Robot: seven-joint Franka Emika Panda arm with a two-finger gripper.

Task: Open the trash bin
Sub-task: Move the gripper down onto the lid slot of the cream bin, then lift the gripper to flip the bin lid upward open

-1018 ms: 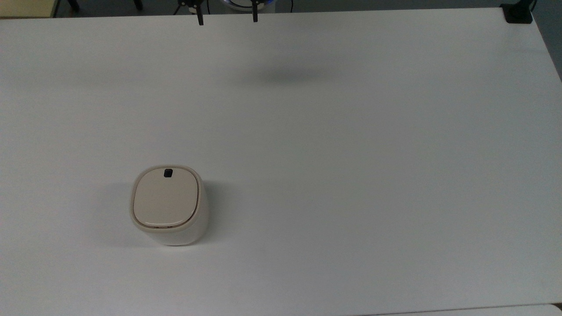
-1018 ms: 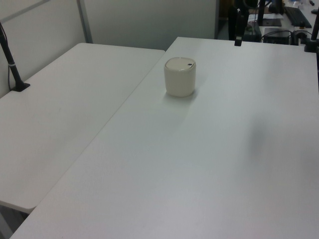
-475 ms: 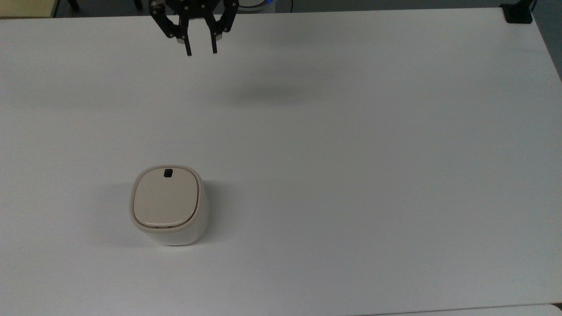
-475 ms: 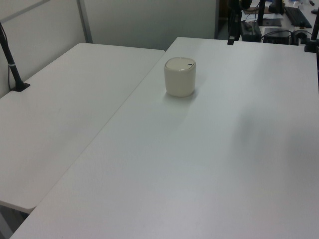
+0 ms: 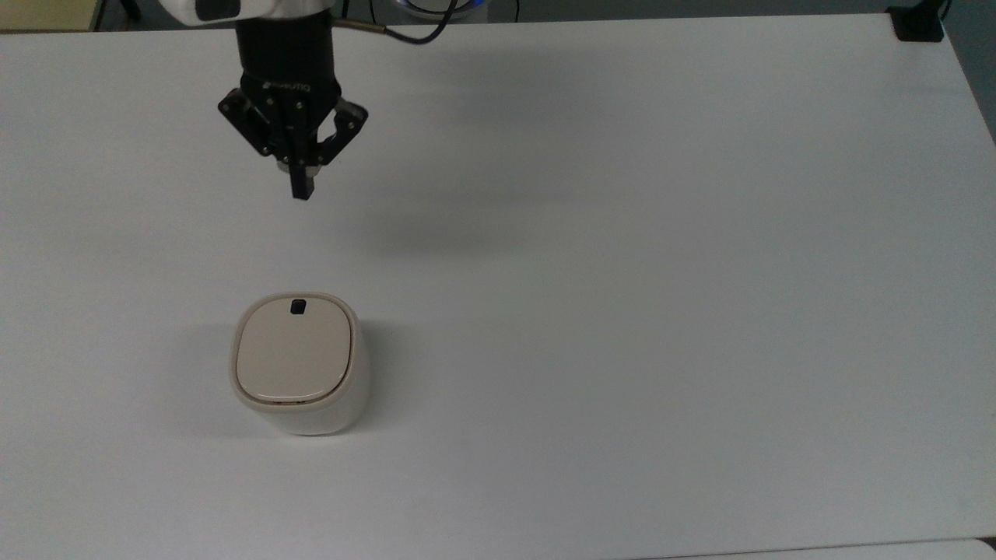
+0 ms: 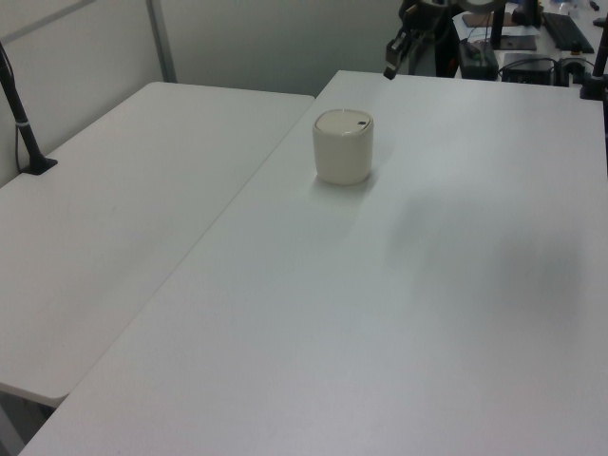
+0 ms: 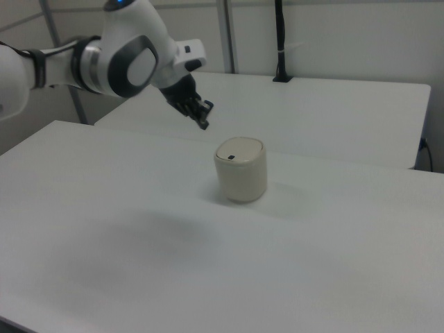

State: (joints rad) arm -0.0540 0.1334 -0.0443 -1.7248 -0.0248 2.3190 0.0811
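Observation:
The trash bin (image 5: 299,365) is a small cream-white rounded-square tub on the white table (image 5: 622,272), with its flat beige lid down. A small black button (image 5: 297,307) sits at the lid's far rim in the top view. The bin also shows in the left view (image 6: 343,147) and the right view (image 7: 241,170). My black gripper (image 5: 301,189) hangs in the air above the table, beyond the bin toward the top view's upper edge, well apart from it, fingers shut together on nothing. It also appears in the left view (image 6: 389,71) and the right view (image 7: 204,125).
A second white table (image 6: 123,228) adjoins on the left view's left, with a black pole clamped to it (image 6: 24,128). A black clamp (image 5: 918,23) sits at the top view's upper right corner. Desks with equipment stand beyond the table (image 6: 532,38).
The gripper has come in from the top view's upper edge toward the bin and its fingers have gone from wide apart to shut. The bin has not moved.

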